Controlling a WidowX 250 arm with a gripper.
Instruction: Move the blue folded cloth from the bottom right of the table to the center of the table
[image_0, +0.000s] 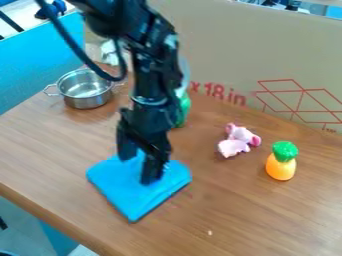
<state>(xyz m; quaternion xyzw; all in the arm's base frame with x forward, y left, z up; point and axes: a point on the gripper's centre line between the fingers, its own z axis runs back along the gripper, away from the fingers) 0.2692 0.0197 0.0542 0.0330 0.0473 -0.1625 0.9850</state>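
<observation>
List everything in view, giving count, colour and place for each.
Table: 1, brown wood, under the items
Cloth: 1, blue, front left of the table, folded or layered
Pot: 1, silver, back left
Toy pineapple: 1, orange with green top, right
Soft toy: 1, pink, left of the pineapple
Partly hidden object: 1, green, towards the back
Speck: 1, pale, front
Cardboard: 1, brown with red print, behind the table
Panel: 1, blue, far left
Cable: 1, black, beside the arm
Arm: 1, black, from the top edge
Hand: 1, black, fingers apart at the cloth
</observation>
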